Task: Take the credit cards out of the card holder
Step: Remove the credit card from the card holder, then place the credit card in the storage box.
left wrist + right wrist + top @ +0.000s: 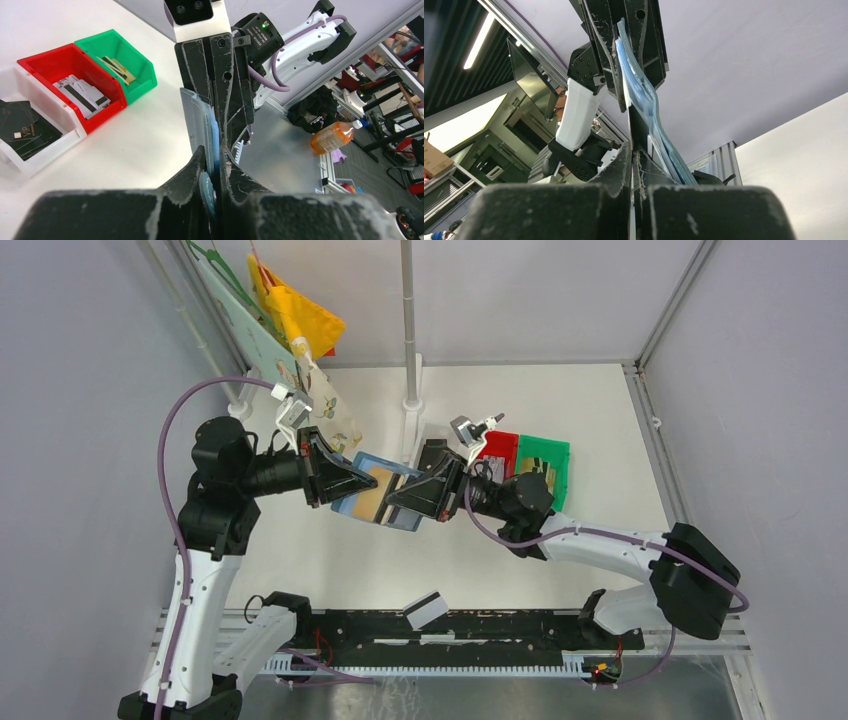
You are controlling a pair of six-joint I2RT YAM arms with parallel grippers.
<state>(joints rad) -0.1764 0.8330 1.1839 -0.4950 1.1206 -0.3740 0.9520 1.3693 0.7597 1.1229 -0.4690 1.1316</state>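
**A:** Foreground, left wrist view: the left gripper, fingers clenched flat on the near edge of the card holder. What else is at the holder?

**B:** The right gripper, likewise pinched closed over the middle of the holder. Whether its pads catch a pocket flap alone or a card with it cannot be told. In the overhead view the teal holder hangs between the two grippers, lifted off the table near its middle.

**A:** Stage of the task?

**B:** Judged partway. A gold-toned card shows inside the opened holder, so at least one remains to be drawn. Any cards behind it are hidden.

**A:** And the cards outside it?

**B:** Grey striped cards lie in the red bin. Gold cards lie in the green bin, and dark cards in the white bin. A single grey card rests on the black rail at the near edge, well apart from the holder. Whether all of these came from this holder cannot be told. If they did, most of the removal is done, and the gold-toned card would be the one visible item left.
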